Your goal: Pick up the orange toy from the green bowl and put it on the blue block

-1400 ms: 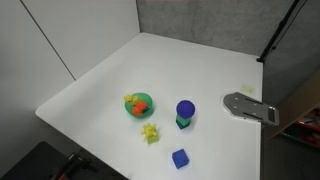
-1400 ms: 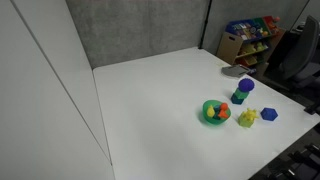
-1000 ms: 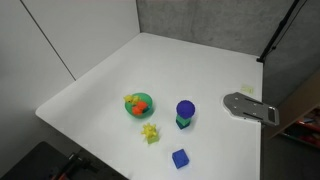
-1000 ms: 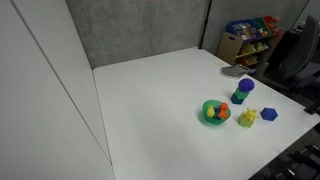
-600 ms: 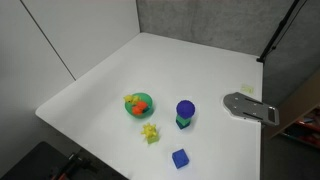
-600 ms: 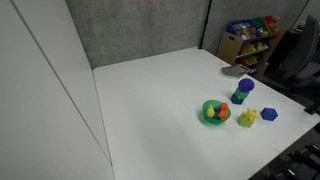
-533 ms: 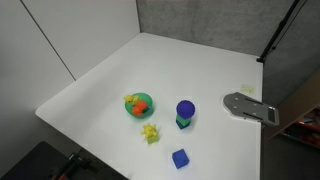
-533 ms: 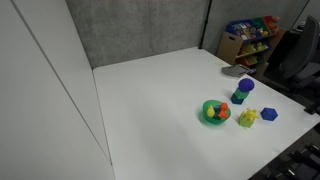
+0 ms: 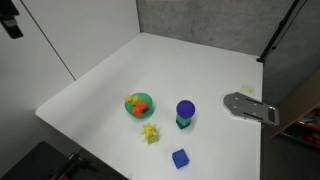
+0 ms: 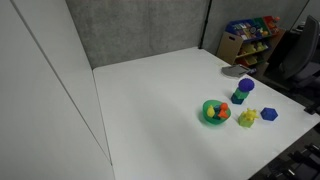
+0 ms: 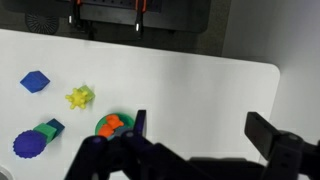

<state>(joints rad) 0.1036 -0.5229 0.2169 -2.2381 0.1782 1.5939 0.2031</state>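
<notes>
Hovering high with the gripper (image 11: 200,130) wide open and empty, well above the orange toy (image 9: 143,106) in the green bowl (image 9: 137,114); risks snagging the yellow toy (image 9: 130,99) crowding its 10 o'clock, or tipping the lumpy piece off the small blue block (image 9: 180,158).

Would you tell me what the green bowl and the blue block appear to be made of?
The green bowl looks like smooth plastic: one even, saturated colour. The blue block could be plastic or painted wood: solid even blue, too small to tell.
</notes>
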